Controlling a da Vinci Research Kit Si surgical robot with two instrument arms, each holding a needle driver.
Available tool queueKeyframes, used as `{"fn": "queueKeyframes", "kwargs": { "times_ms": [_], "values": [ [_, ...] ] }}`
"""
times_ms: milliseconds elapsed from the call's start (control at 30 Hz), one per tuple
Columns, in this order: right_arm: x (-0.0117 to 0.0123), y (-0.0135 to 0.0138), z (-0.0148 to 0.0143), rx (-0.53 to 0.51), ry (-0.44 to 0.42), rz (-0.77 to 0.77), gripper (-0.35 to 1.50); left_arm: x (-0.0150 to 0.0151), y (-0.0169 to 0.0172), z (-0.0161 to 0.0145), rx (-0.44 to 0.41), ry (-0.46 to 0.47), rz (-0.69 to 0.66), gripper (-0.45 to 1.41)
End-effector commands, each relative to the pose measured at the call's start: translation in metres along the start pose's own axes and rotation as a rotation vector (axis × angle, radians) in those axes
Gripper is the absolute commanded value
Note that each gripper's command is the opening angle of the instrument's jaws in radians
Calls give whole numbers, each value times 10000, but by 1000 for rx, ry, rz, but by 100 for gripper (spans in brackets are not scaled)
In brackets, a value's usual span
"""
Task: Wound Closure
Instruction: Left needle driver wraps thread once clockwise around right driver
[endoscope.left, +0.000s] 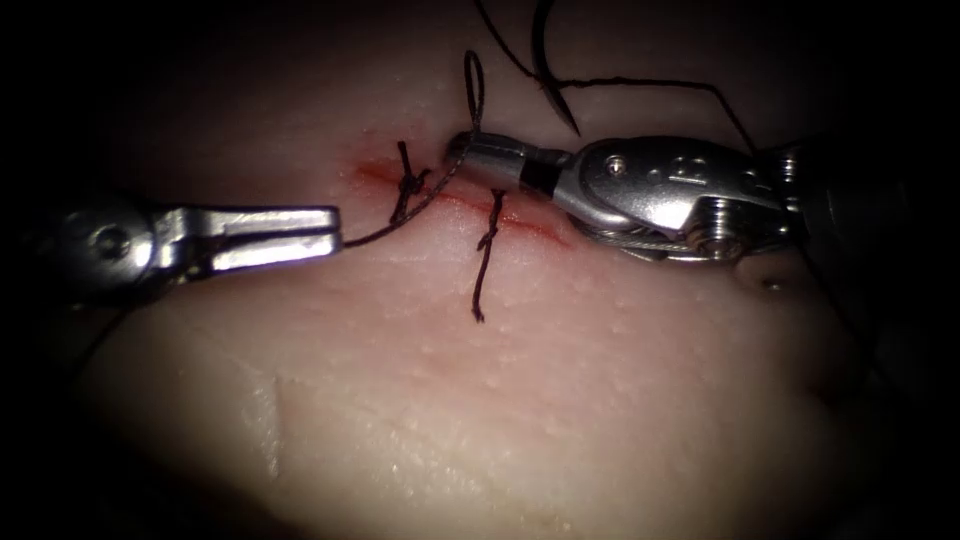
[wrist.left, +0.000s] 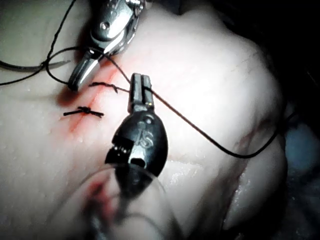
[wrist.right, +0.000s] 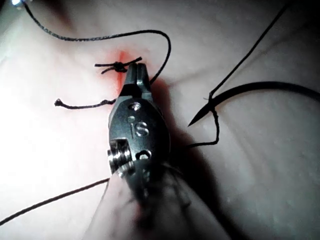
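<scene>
We see the cut (endoscope.left: 460, 200) running across the tissue (endoscope.left: 520, 400), marked by red fluid (endoscope.left: 375, 172), with one finished stitch across it and a second still being tied: one knot (endoscope.left: 408, 183) toward the left end with short tails, and a second stitch (endoscope.left: 490, 235) further right whose long cut end hangs down over the near side.

The left arm's tool (endoscope.left: 335, 228) lies on the left, its jaws pressed together on the thread (endoscope.left: 385, 232), which leaves its tip and runs up and right toward the cut. The right arm's tool (endoscope.left: 462, 148) reaches in from the right with its tip at the cut; its jaws look closed, with the same thread looped around them, where a small loop (endoscope.left: 474, 85) stands up just above the tip.

The curved needle (endoscope.left: 550, 70) is held by neither tool. It lies free on the tissue beyond the cut, above the right tool, its point out in the open and not in the tissue, its thread trailing away to the right.

We judge the closure well along: one stitch is finished, the second is still being tied, the stretch of cut under the right tool's tip looks not yet closed, and the thread held by the left tool and looped around the right one is not yet cut.
</scene>
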Motion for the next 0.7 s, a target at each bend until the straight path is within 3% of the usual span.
{"fn": "queueKeyframes", "kwargs": {
  "times_ms": [33,133,400,700],
  "values": [
    [-4,-4,7,4,10,1,-35,-6,7,7,-5,1,-3,-45],
    [5,-4,14,16,79,5,-35,-8,10,14,-13,10,-9,-45],
    [9,-14,30,60,116,2,-35,-15,3,29,-12,15,-21,-45],
    [27,-6,19,121,226,33,-35,-60,-21,27,-2,-13,-37,-45]
  ]
}}
